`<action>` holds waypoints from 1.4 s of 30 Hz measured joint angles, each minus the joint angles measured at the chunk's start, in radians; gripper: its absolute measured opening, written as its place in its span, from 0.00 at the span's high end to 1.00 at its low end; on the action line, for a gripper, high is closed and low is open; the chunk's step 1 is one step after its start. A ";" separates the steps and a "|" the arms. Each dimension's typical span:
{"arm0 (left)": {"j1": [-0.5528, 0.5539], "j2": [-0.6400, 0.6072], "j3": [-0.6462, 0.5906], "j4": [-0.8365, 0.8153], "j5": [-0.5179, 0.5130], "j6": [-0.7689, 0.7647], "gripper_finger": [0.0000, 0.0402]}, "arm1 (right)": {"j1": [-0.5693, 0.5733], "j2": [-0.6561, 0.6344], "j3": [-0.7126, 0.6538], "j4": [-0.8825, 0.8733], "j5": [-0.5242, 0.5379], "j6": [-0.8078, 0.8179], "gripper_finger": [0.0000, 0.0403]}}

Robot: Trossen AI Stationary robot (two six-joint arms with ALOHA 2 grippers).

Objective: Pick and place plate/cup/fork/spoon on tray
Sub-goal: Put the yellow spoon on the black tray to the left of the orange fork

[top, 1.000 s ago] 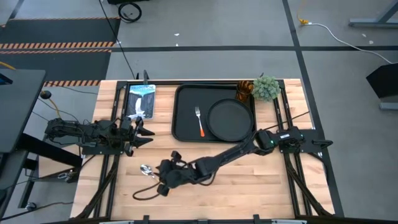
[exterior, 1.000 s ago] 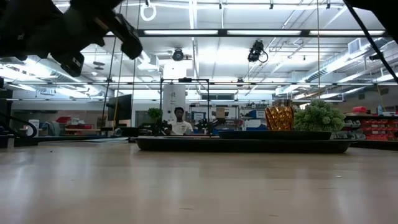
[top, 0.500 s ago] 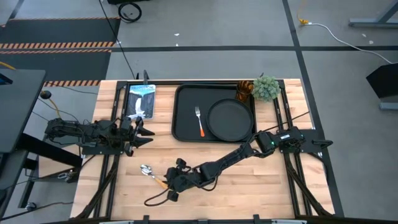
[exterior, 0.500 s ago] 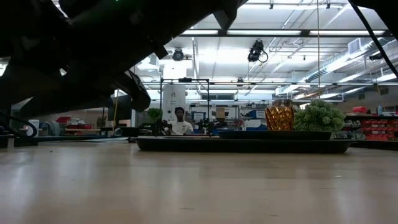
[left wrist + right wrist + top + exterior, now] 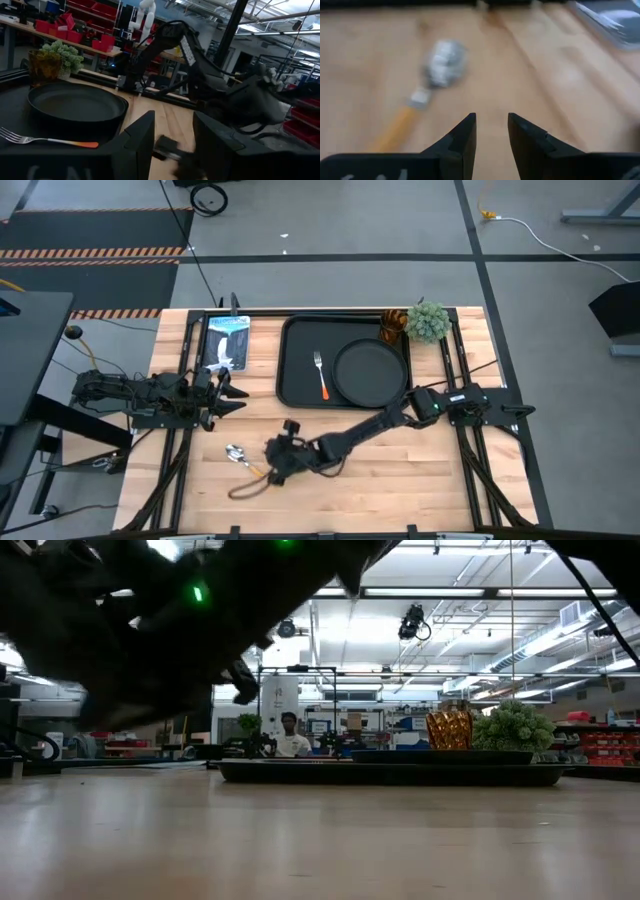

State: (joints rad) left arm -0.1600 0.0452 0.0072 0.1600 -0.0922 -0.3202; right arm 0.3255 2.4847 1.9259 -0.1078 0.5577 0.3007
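Note:
The spoon (image 5: 240,455) lies flat on the bare wood near the table's front, its silver bowl (image 5: 442,62) ahead of my right gripper and its orange-yellow handle (image 5: 397,127) off to one side. My right gripper (image 5: 270,463) (image 5: 491,132) hovers just right of it, open by a narrow gap and empty. The tray (image 5: 295,385) holds the fork (image 5: 320,375) and the round plate (image 5: 370,373). The amber cup (image 5: 392,325) stands by the tray's far right corner. My left gripper (image 5: 228,393) (image 5: 172,145) waits open at the table's left.
A small green plant (image 5: 428,320) stands beside the cup at the far right. A silver-blue packet (image 5: 225,340) lies left of the tray. A black cable loop (image 5: 250,485) sticks out from the wrist of my right arm. A person (image 5: 290,735) shows in the room beyond.
My right gripper has shifted a little toward the table's right, away from the spoon, dipping toward the near edge and coming back. The spoon's handle, covered a second ago, now shows. The spoon has stayed in place.

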 joint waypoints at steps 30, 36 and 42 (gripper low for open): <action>-0.020 0.023 0.000 -0.008 0.046 -0.327 0.65 | -0.330 -0.390 0.002 -0.572 0.511 -0.595 0.71; -0.131 0.137 0.028 0.021 -0.050 -0.376 0.65 | -0.418 -0.498 -0.012 -0.774 0.384 -0.432 0.71; -0.267 0.303 0.076 0.088 -0.219 -0.382 0.65 | -0.433 -0.650 -0.279 -0.555 0.295 -0.528 0.78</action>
State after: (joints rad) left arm -0.4274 0.3486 0.0827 0.2476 -0.3108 -0.7020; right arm -0.1078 1.8350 1.6473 -0.6626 0.8527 -0.2273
